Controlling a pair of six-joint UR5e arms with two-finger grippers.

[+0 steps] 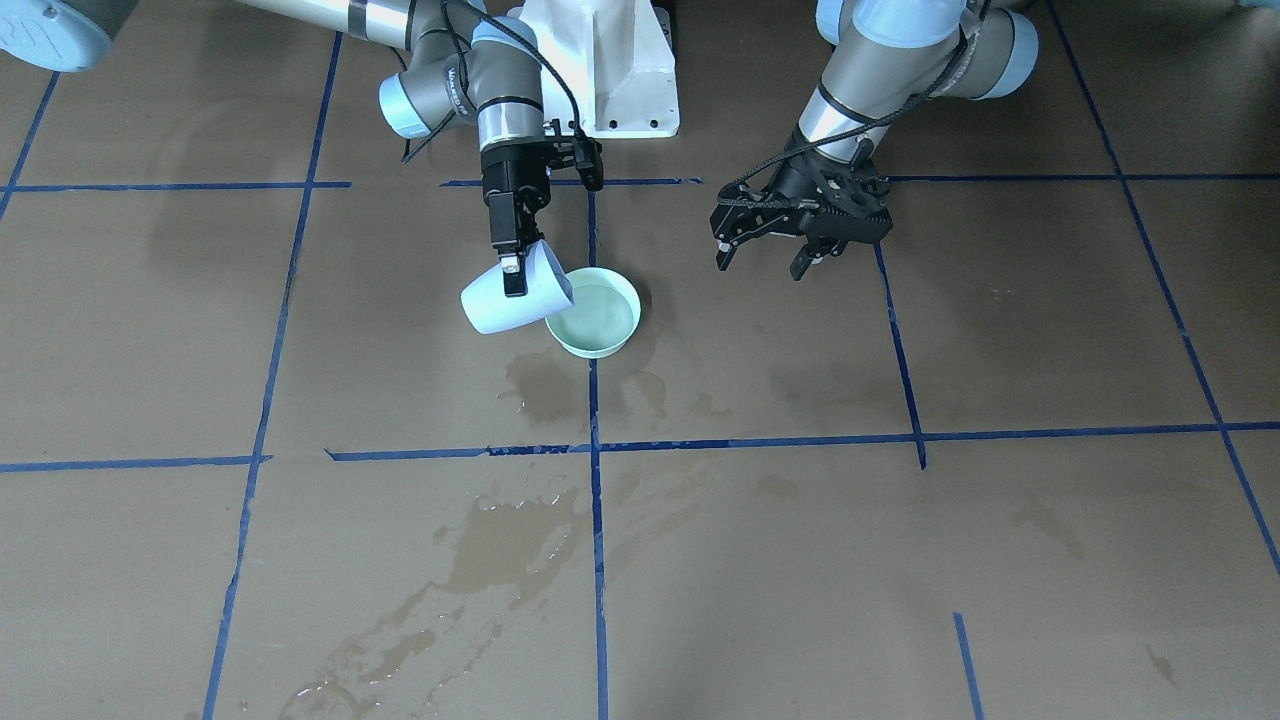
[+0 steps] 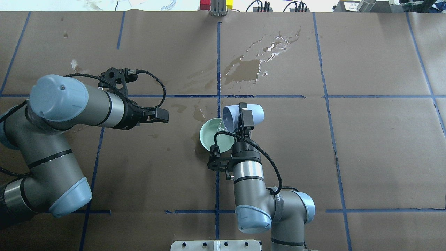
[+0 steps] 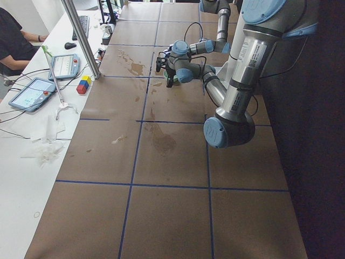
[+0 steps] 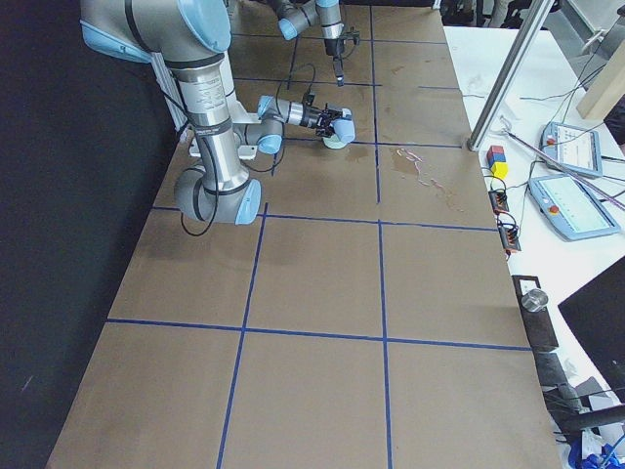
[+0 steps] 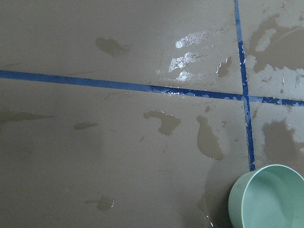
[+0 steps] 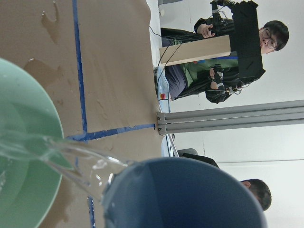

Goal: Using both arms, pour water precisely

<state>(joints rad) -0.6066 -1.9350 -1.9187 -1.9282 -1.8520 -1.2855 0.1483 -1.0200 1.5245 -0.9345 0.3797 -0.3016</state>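
Left arm (image 2: 69,104): enters over the bench's (image 2: 376,146) left end and reaches down toward it. Left gripper (image 1: 761,268): fingers spread apart, nothing between them, hanging over bare bench well to the left of the bowl. Bowl (image 1: 600,318): mint-green, upright, near the bench's middle and touching the central blue tape line (image 2: 218,62). Water (image 1: 597,312): a shallow glossy pool inside the bowl, fed by a clear stream (image 6: 71,156) that runs from the cup's lip over the bowl's rim. Cup (image 2: 249,115): pale blue, tipped nearly onto its side, its mouth above the bowl's right rim. Right gripper (image 2: 244,113): fingers clamped around the cup's body, both outside. Right arm (image 2: 249,177): reaches out from the bench's near edge beside the white pedestal (image 2: 216,245). Spill patches (image 2: 244,69): dark and wet, between the bowl and the bench's far edge.
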